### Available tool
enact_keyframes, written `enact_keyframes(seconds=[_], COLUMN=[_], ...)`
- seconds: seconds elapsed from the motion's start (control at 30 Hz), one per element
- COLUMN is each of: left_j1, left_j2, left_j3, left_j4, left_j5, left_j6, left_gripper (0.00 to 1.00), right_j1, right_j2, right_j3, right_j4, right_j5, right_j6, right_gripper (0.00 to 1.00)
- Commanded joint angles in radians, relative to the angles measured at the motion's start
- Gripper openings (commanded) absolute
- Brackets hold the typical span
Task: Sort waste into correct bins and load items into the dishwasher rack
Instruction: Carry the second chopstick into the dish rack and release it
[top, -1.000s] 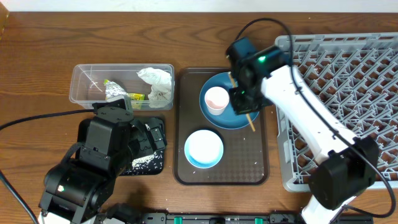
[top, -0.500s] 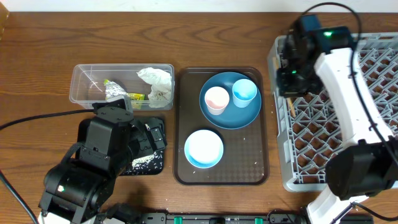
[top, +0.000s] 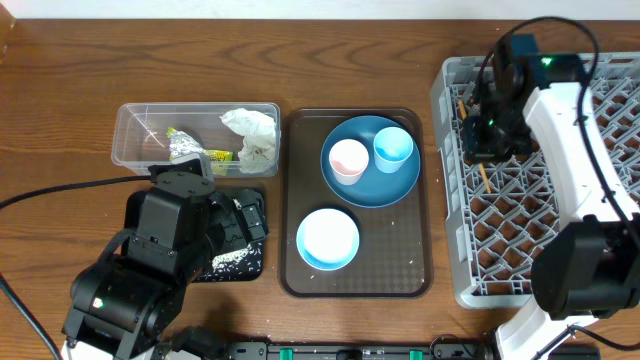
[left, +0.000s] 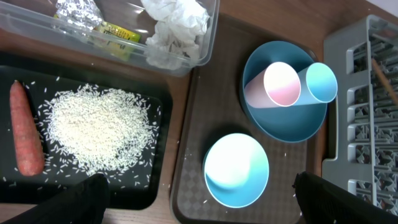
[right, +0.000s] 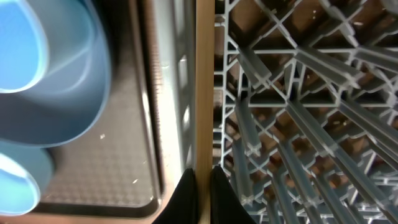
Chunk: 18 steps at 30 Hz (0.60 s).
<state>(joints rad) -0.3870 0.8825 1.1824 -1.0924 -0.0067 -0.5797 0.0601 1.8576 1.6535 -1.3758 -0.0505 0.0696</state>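
My right gripper (top: 484, 150) (right: 204, 180) is shut on the wooden chopsticks (right: 204, 87) (top: 482, 175) and holds them over the left edge of the grey dishwasher rack (top: 560, 230) (right: 298, 124) (left: 357, 124). The dark blue plate (top: 370, 185) (left: 283, 127) carries the pink cup (top: 348, 160) (left: 277, 84) and the light blue cup (top: 393, 148) (left: 320, 82). The pale bowl (top: 328, 240) (left: 236, 169) sits in front of it. The clear tub (top: 135, 135) (left: 124, 46) holds white paper (top: 250, 132) (left: 177, 22) and foil (top: 185, 148) (left: 78, 11). The black tray (left: 161, 112) (top: 245, 262) holds the carrot (left: 26, 138) and rice (left: 99, 127). My left gripper (left: 199, 202) is open and empty above them.
The plate, cups and bowl stand on a dark brown serving tray (top: 415, 270) (left: 193, 180) between the bins and the rack. My left arm (top: 150, 270) covers most of the black tray in the overhead view. A cable (top: 50, 190) lies at the left.
My right gripper has carried the chopsticks from the plate on the brown tray rightwards over the rack's left edge. The light blue cup is uncovered. The left arm has not moved.
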Motion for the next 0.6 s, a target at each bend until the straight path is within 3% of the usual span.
enact_keyframes(seconds=[0.0,0.07,0.13,0.2,0.37,0.57], left_j1=[0.005,0.005,0.005,0.005,0.005,0.005], left_j2=[-0.002,-0.002,-0.002,-0.002,-0.002,-0.002], left_j3=[0.015,0.015,0.015,0.015,0.015,0.015], left_j4=[0.000,0.000,0.000,0.000,0.000,0.000], left_j5=[-0.005,-0.005,-0.005,-0.005,-0.005,-0.005], left_j6=[0.003,0.003,0.003,0.003,0.003,0.003], left_gripper=[0.98,0.98,0.98,0.98,0.98,0.98], right_j1=[-0.002,-0.001,-0.001,-0.001,-0.002,0.028], right_j2=[-0.021,-0.021,-0.021,-0.021,-0.021,-0.021], right_j3=[-0.069,-0.095,-0.099,-0.089,-0.003,0.178], right_j4=[0.040,0.059,0.057,0.047,-0.025,-0.163], right_j5=[0.031,0.031,0.032,0.033,0.035,-0.041], right_j6=[-0.014,-0.014,-0.014,-0.015,-0.014,0.003], right_gripper=[0.03,0.09,0.29,0.57,0.65,0.56])
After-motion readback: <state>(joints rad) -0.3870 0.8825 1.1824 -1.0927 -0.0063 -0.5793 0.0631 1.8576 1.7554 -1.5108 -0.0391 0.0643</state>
